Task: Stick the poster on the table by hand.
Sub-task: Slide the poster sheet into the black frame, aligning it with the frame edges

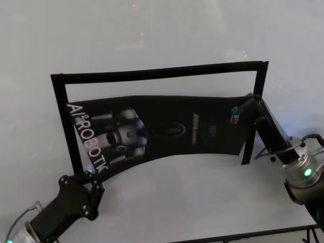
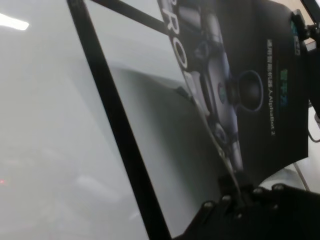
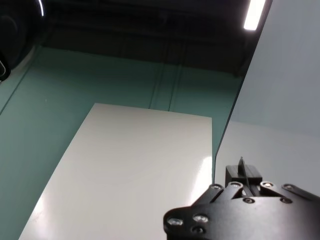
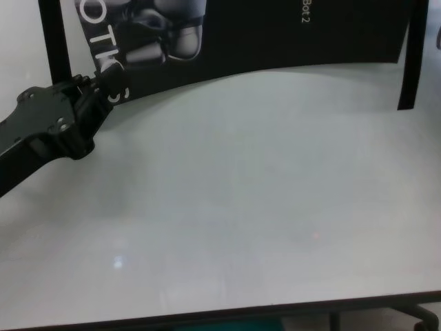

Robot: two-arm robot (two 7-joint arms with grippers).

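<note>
1. While you are looking at the head view, the poster is stretching across the middle of the frame, bowing in a curve above the white table, inside a frame of narrow black tape strips.
2. Your left gripper is sitting at the lower left of that view, its fingers pinching the poster's corner beside the white letters; the chest view is showing the same pinch at its upper left.
3. Your right gripper is reaching in from the right edge, its fingers pressing together on the poster's opposite end, near the small coloured logo.
4. Your left wrist view is showing the printed grey-white robot and the small white text running up the right half of the frame, with one tape strip crossing diagonally.
5. Your right wrist view is showing the thin sheet edge-on between the fingertips at the lower right.
</note>
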